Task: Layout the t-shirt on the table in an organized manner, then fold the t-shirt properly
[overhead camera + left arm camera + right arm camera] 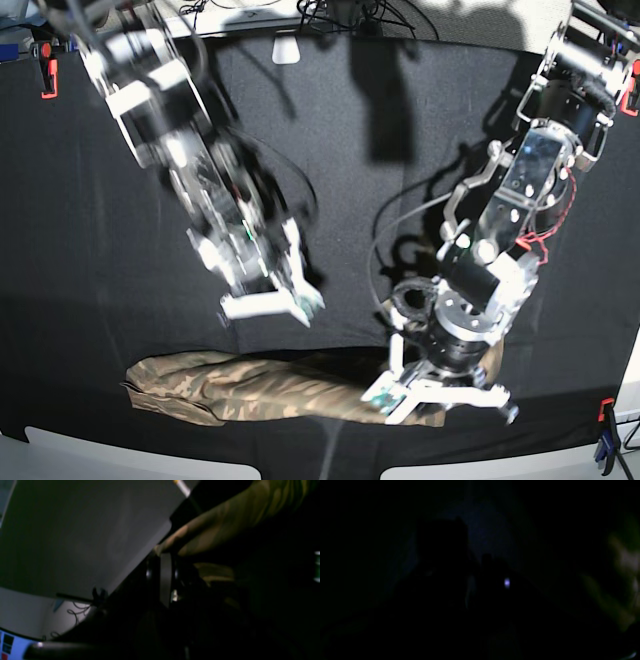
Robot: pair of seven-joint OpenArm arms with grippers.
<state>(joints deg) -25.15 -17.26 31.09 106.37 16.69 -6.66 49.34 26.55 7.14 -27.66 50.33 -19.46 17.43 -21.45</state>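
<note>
The camouflage t-shirt (250,390) lies bunched in a long strip near the front edge of the black table (380,150). My left gripper (445,398) is raised above the shirt's right end. In the left wrist view its fingers (165,580) meet at the centre, with the shirt's edge (225,522) at their tip stretching up and to the right, so it looks shut on the cloth. My right gripper (272,300) is blurred above the table, apart from the shirt and empty. The right wrist view is almost black; a dim patch of shirt (625,562) shows at its right edge, and a faint gap shows between the finger shapes.
An orange clamp (46,75) holds the cloth at the back left. Orange and blue clamps (602,430) sit at the front right corner. Cables and a white item (286,48) lie along the back edge. The table's front edge runs just below the shirt.
</note>
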